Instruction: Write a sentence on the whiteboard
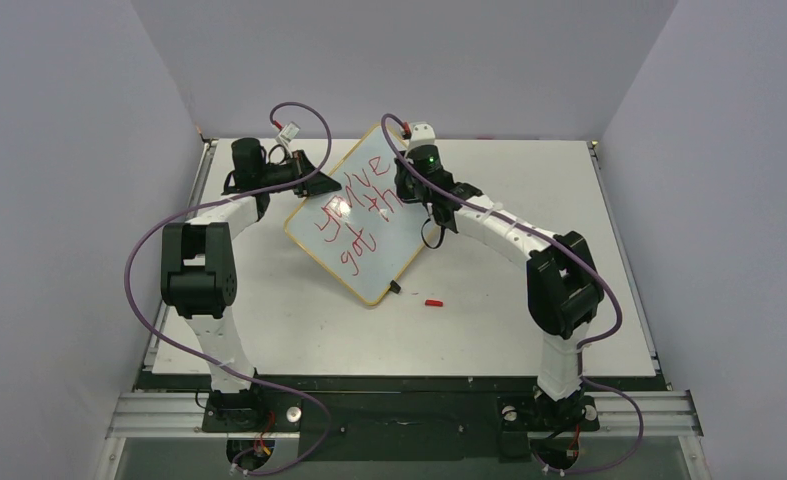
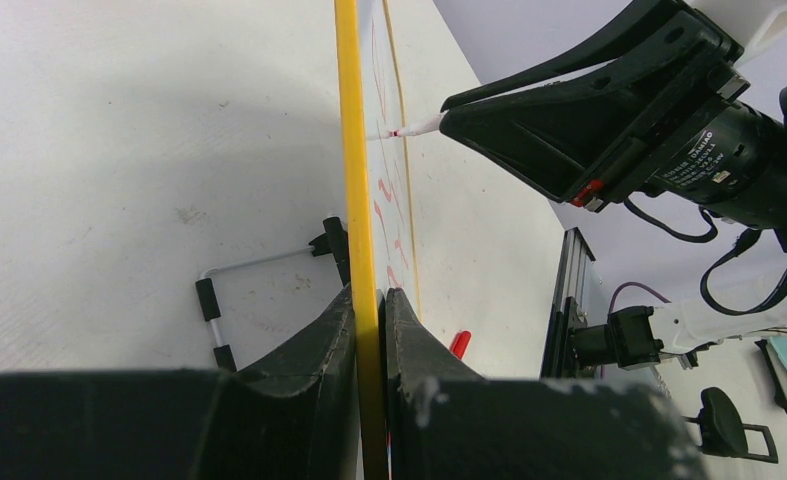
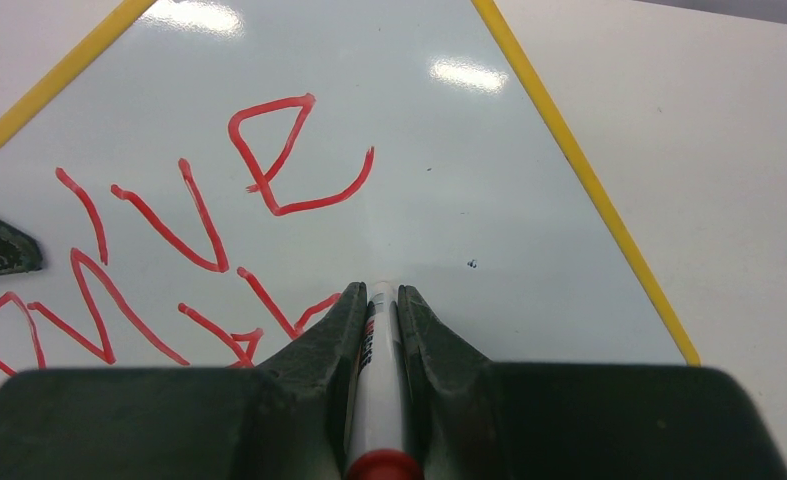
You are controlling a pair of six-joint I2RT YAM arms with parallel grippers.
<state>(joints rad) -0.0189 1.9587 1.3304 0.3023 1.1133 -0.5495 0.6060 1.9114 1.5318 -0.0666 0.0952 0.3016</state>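
Observation:
The whiteboard (image 1: 374, 262), yellow-framed, is held tilted over the table's middle. My left gripper (image 1: 321, 184) is shut on its left edge; in the left wrist view the jaws (image 2: 369, 296) pinch the yellow frame (image 2: 352, 170). The red sentence (image 1: 352, 215) reads "you've got th" in two lines. My right gripper (image 1: 410, 190) is shut on a white marker (image 3: 377, 380) that points down at the board (image 3: 469, 170) just right of the letters (image 3: 279, 170). The marker tip (image 2: 401, 131) meets the board's face.
A red marker cap (image 1: 433, 302) lies on the table just right of the board's lower corner, also seen past the left fingers (image 2: 459, 343). The board's wire stand with black sleeves (image 2: 212, 300) hangs behind it. Enclosure walls stand close on three sides.

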